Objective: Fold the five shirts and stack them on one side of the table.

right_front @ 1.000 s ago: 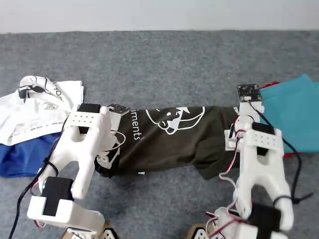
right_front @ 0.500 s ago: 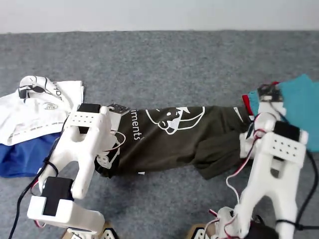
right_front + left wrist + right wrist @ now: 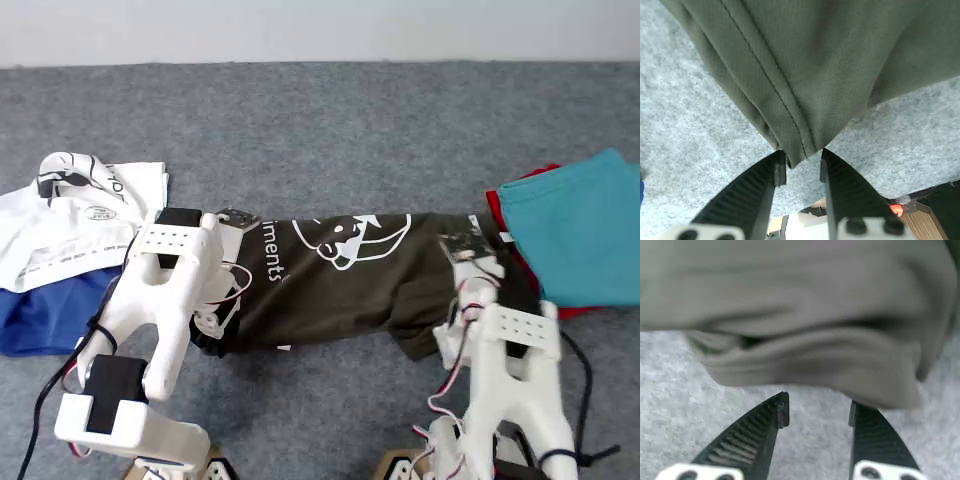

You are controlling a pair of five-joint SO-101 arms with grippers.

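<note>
High: dark shirt (image 3: pixel 340 285) lies mid table (image 3: pixel 330 130), fold step in hand.
L wrist: left gripper (image 3: pixel 800 162) part open around hem corner.
R wrist: right gripper (image 3: pixel 817 412) jaws apart, just short of bunched edge; next prob. needs to close on it, then fold over.

Dark olive shirt (image 3: pixel 340 285) with white print (image 3: pixel 350 238), teal shirt (image 3: pixel 580 235), red shirt (image 3: pixel 494 204), white shirt (image 3: pixel 70 225), blue shirt (image 3: pixel 40 315)

The left arm (image 3: pixel 160 290) and right arm (image 3: pixel 512 375) are white moulded plastic shells with black servo blocks (image 3: pixel 112 385) at the joints. Thin red, white and black wires (image 3: pixel 452 358) loop alongside. The left gripper (image 3: pixel 801 164) and right gripper (image 3: pixel 817 412) have black ribbed fingers (image 3: pixel 755 435) on white bases with dark screw holes (image 3: pixel 855 227)
</note>
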